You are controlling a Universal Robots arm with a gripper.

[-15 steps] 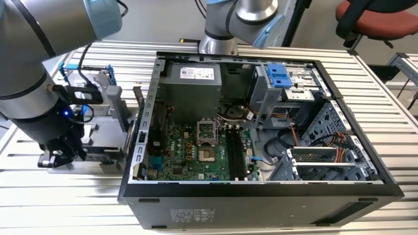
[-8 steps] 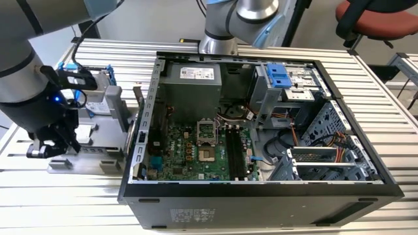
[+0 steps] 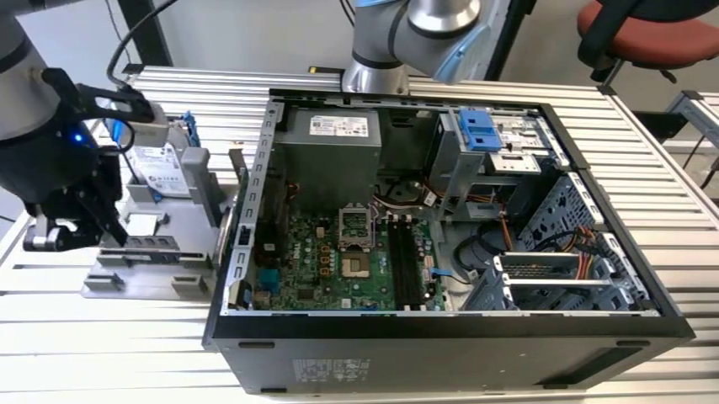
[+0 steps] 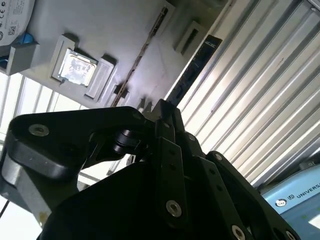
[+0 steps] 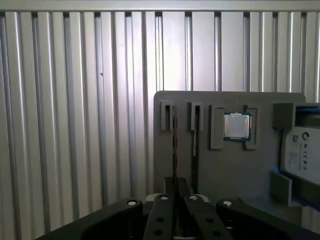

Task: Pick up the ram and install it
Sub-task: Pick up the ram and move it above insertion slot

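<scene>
At the exterior view's left, my black end effector [image 3: 113, 238] hung tip-down over a flat grey plastic holder [image 3: 141, 284]. The holder lay on the ribbed silver metal table [image 3: 67, 353].

In the first wrist view the end effector's fingers [image 5: 168, 189] stood drawn together. They looked clamped on the ram [image 5: 174, 145], a thin dark circuit-board stick held on edge, clear of the holder's outermost slot. In the second wrist view that stick showed as a dark strip with a pale label at its far end, running up to the fingertips. A second thin dark stick [image 5: 195, 142] sat in the next slot, just beside the first and clear of the grip.

Next along the holder a square processor chip with a silver lid [image 5: 236, 126] sat in its own recess. Past it a silver hard drive in a blue bracket [image 3: 151, 168] stood up in the holder.

Toward the exterior view's right, just beside the holder, a large black computer case [image 3: 450, 345] lay on its side with its panel off. Inside it a green motherboard [image 3: 320, 261] lay flat, with long black memory slots [image 3: 407, 261] running side by side. A blue plastic drive bracket [image 3: 483, 130] sat in the case's far corner. At the far right, beyond the table, I saw a red-cushioned chair [image 3: 663, 34].
</scene>
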